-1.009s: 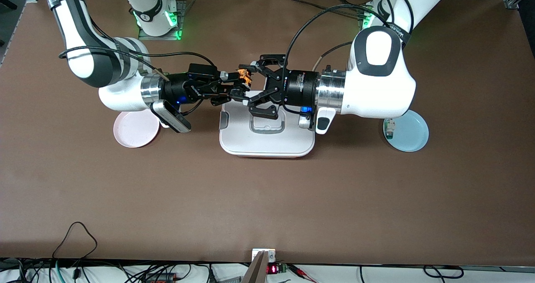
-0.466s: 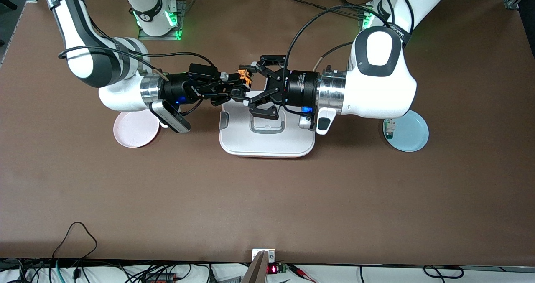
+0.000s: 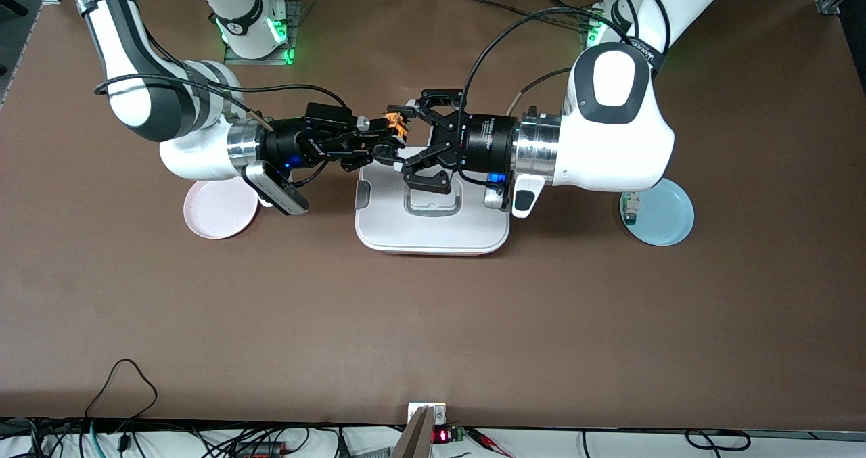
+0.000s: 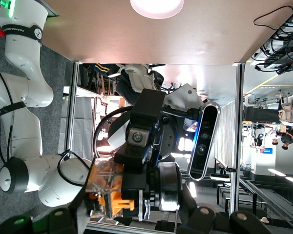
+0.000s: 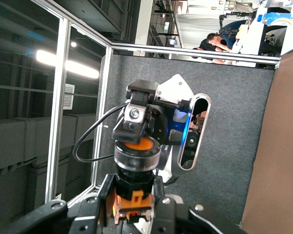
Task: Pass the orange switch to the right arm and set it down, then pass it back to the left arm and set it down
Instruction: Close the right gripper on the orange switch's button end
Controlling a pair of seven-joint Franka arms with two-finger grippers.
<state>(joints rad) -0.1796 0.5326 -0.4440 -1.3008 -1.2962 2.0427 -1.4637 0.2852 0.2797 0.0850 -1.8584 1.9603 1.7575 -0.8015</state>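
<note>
Nearest the front camera lies a wide stretch of the brown matte surface (image 3: pixel 433 323). Farther from that camera, mid-surface, sits the large white rounded-rectangular box (image 3: pixel 433 218) with a grey-outlined handle in its lid. Toward the right arm's end of the surface lies a round pale pink plate (image 3: pixel 220 209), partly under the right arm's wrist; toward the left arm's end lies a round light blue plate (image 3: pixel 662 212), and a small white-and-green component (image 3: pixel 630 208) rests on its edge nearest the box.

Above the part of the box farthest from the front camera, the two arms meet nose to nose — both lying roughly level over the surface. The right end effector (image 3: pixel 380 139) has its black fingers drawn together, clamped on the tiny black-and-orange switch (image 3: pixel 395 124), which hangs in the air over the box's edge nearest the robots' bases. In the right wrist view the switch (image 5: pixel 135 197) sits between that end effector's fingers, its round orange button end pointing toward the other arm.

The left end effector (image 3: pixel 414 141) faces it, its fingers closed on the switch too, one on each side. In the left wrist view the switch (image 4: pixel 107 190) shows between those fingers.
</note>
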